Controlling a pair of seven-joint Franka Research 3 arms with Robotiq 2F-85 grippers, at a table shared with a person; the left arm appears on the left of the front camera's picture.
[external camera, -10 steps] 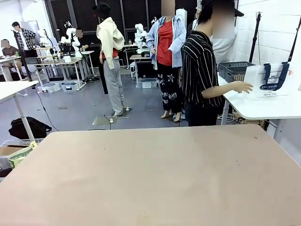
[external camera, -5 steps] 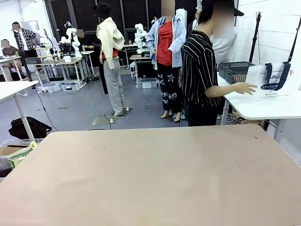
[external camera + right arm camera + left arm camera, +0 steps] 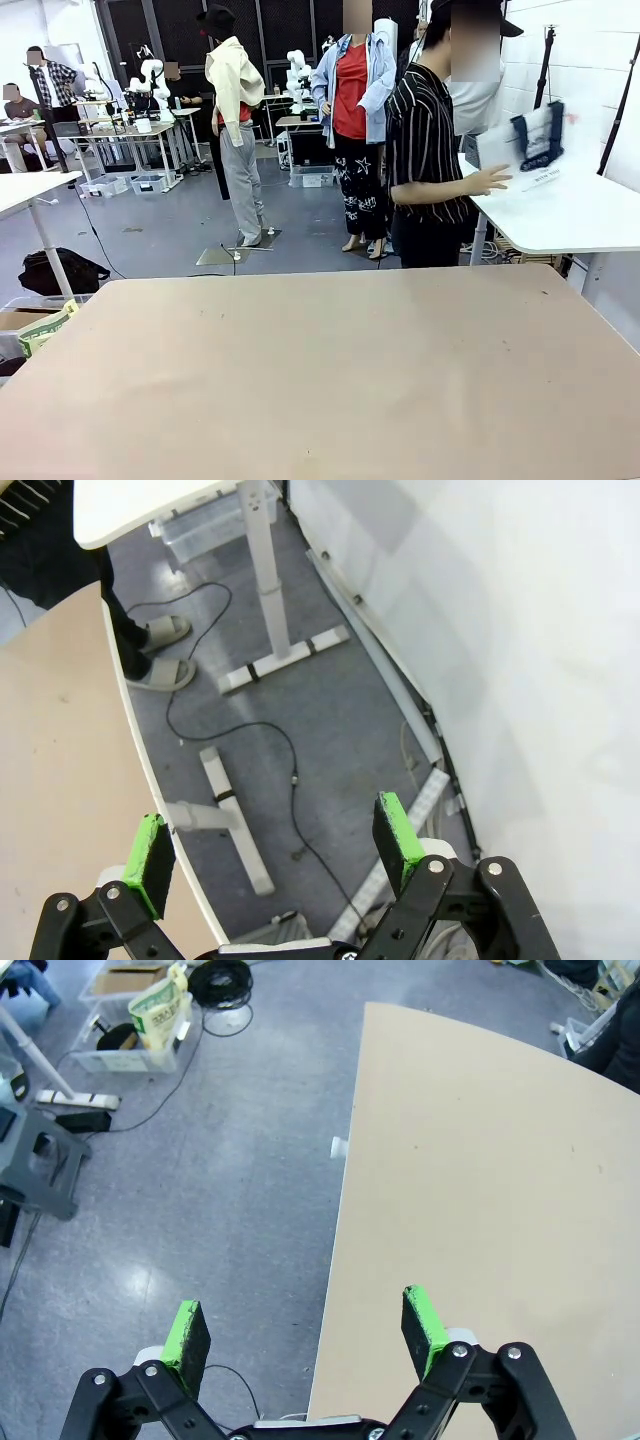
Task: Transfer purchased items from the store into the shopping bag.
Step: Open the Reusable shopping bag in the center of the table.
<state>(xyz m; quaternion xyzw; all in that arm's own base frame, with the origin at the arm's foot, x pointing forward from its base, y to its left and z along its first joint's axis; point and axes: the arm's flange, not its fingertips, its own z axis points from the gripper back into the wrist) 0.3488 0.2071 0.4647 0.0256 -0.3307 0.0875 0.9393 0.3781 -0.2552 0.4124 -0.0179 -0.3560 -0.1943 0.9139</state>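
Left gripper (image 3: 305, 1328) stands wide open in the left wrist view, with nothing between its green pads (image 3: 187, 1332). It hangs over the side edge of the tan tabletop (image 3: 500, 1160), and that edge runs up the picture between the two fingers. One pad is over the grey floor (image 3: 200, 1190), the other over the tabletop.

In the right wrist view the right gripper (image 3: 272, 848) is spread just as wide and grips nothing. It hangs past the tabletop's curved edge, over the floor beside a white wall (image 3: 520, 630). A white side table (image 3: 140, 505) stands near the top edge on its leg, with a person's sandalled feet (image 3: 155, 660) beside it.

From the front, a person (image 3: 425, 150) in a striped shirt stands beyond the tabletop's far right corner, turned toward the side table. The shopping bag (image 3: 500, 145) is up over that side table's left edge, too blurred to read. Its printed face is toward the camera and its navy handles run up and down. It looks wider than tall and tilted, its lower edge rising to the right. The person's hand (image 3: 490, 180) reaches out just under its lower left corner. Whether the hand grips the bag, or the bag touches the side table, I cannot tell.
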